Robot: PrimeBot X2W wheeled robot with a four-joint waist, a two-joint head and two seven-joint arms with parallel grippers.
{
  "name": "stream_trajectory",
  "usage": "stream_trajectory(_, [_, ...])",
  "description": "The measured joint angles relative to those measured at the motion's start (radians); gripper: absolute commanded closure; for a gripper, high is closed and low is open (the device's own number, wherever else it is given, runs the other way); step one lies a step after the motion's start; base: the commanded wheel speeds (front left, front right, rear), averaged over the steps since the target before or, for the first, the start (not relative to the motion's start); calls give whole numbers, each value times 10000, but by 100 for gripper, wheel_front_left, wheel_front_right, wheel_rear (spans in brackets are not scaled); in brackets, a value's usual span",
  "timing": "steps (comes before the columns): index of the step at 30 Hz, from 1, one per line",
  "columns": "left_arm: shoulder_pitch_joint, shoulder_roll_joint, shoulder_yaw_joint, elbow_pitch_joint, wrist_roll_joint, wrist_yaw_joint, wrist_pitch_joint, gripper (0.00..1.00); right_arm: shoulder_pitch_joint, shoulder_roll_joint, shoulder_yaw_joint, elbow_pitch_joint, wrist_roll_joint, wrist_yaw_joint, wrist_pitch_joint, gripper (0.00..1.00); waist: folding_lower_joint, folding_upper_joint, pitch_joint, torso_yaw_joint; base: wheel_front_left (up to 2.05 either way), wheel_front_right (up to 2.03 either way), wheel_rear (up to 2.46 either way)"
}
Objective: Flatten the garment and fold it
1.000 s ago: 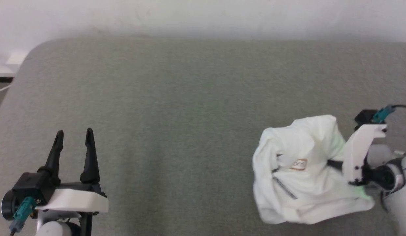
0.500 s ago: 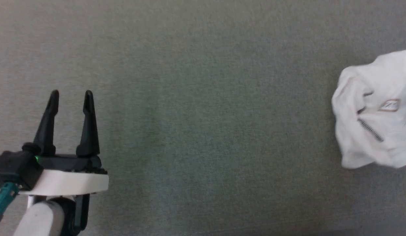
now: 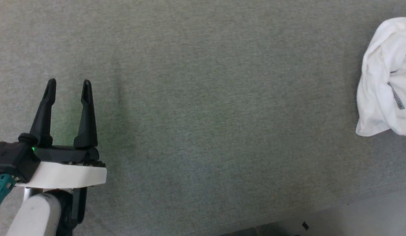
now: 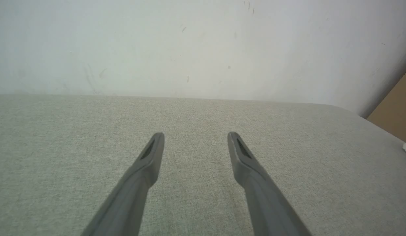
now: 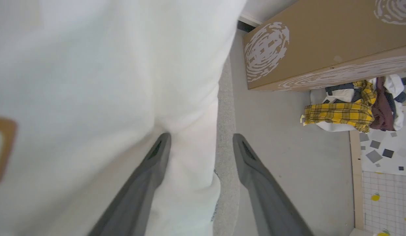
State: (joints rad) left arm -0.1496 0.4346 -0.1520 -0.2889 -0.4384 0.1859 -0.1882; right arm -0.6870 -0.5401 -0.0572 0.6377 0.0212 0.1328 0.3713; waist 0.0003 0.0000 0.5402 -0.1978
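Black tapered fingers (image 3: 42, 113), white wrist plate (image 3: 63, 175), teal plug (image 3: 1, 190), perhaps green lamp (image 3: 33, 149)

garment (image 3: 383, 75): on padded surface (image 3: 203, 98), far right | left hand (image 3: 68, 83): near left, well apart

Soft, even light covers the grey surface (image 3: 203, 114), with a faint green glow at the left gripper (image 3: 69, 83). The garment (image 5: 91, 82), close to the right wrist camera, is blurred and nearly washed out

The left gripper (image 3: 69, 83) is held at the near left, its two dark fingers spread and pointed away, and the right gripper (image 5: 202, 137) is seen with fingers equally parted.
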Motion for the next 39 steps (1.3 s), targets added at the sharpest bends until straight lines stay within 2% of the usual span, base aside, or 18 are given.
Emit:
stream_trajectory(4, [162,-35,21,291,-2,102,-10,0,516,-267,163,-161,-911,0,-911,0,-3,0,-303,-162,0,0,0])
stream_trajectory(7, [514,-98,56,531,-8,282,-13,0,1274,-299,23,-556,-1152,2,-1499,0,-3,0,-685,-255,0,0,0])
stream_trajectory(11, [992,-184,159,794,-23,587,33,0,2512,-159,-255,-1287,-928,2,-2092,0,-4,0,-1334,-274,0,0,0])
stream_trajectory(15, [1305,-230,219,947,-48,742,36,0,3899,675,-1183,-2550,-410,0,-2445,0,-5,0,-2032,-190,0,0,0])
stream_trajectory(18, [1516,-224,278,1093,-48,855,46,0,5008,1708,-1432,-3708,-297,0,-2489,0,-6,0,-2529,-77,0,0,0])
stream_trajectory(20, [1632,-215,284,1204,-46,911,113,0,5560,2336,-1402,-4358,-157,0,-2487,0,-6,0,-2839,29,0,0,0])
stream_trajectory(25, [1839,-150,244,1486,-8,1014,257,0,6113,3411,-809,-5557,376,0,-2476,0,-6,0,-3516,409,0,0,0])
stream_trajectory(32, [1948,84,222,1916,163,1156,447,0,6018,4247,332,-6700,1160,0,-2765,0,-4,0,-4144,1156,0,0,0])
stream_trajectory(39, [2019,284,232,2307,244,1172,470,0,6179,4679,464,-7497,1806,0,-3045,0,-3,0,-4725,1690,0,0,0])
